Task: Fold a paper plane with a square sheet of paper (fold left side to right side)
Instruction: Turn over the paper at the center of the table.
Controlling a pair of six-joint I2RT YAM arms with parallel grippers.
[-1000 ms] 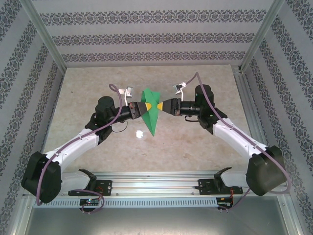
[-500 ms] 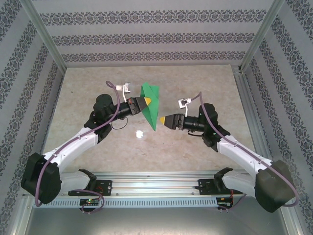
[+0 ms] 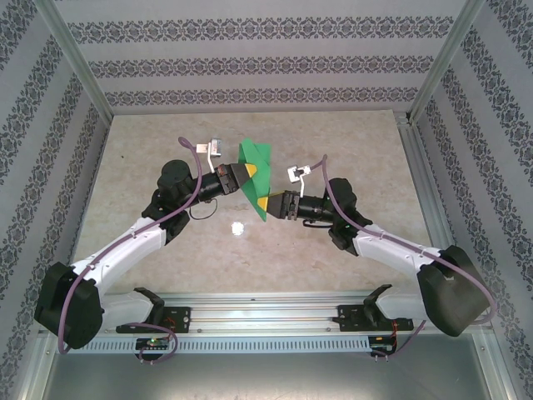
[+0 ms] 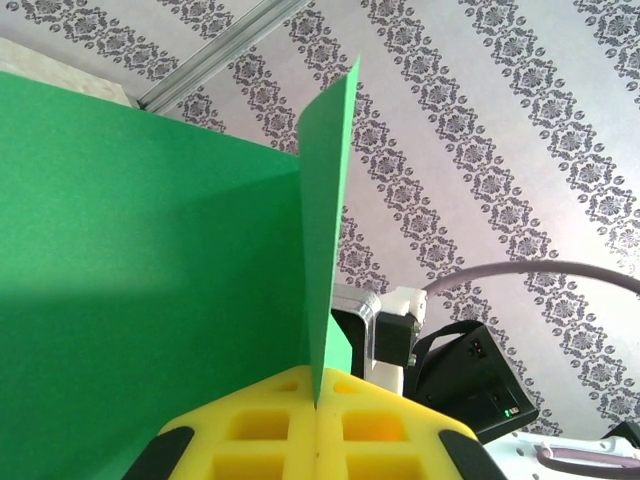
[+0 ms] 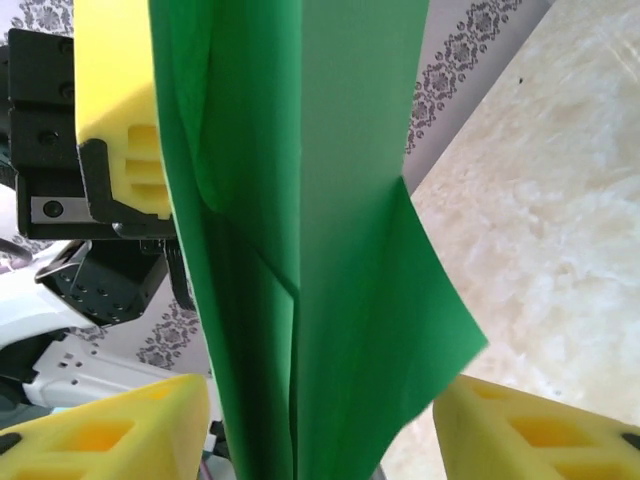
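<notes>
Marble tabletop (image 3: 166, 133); left hand (image 4: 316, 415) clamps paper plane (image 3: 256, 157), right hand (image 5: 318, 430) astride

Our left gripper (image 3: 250, 172) and right gripper (image 3: 264, 203) meet at the paper plane (image 3: 255, 155) over mid-table, blocking the centre; we find free passage across the bare table (image 3: 375, 150) either side, bounded by patterned walls (image 3: 250, 62).

The bright green paper plane (image 3: 259, 185), a slim pointed dart with layered folds, hangs above the table (image 3: 150, 142), its tip pointing toward the near edge.
</notes>
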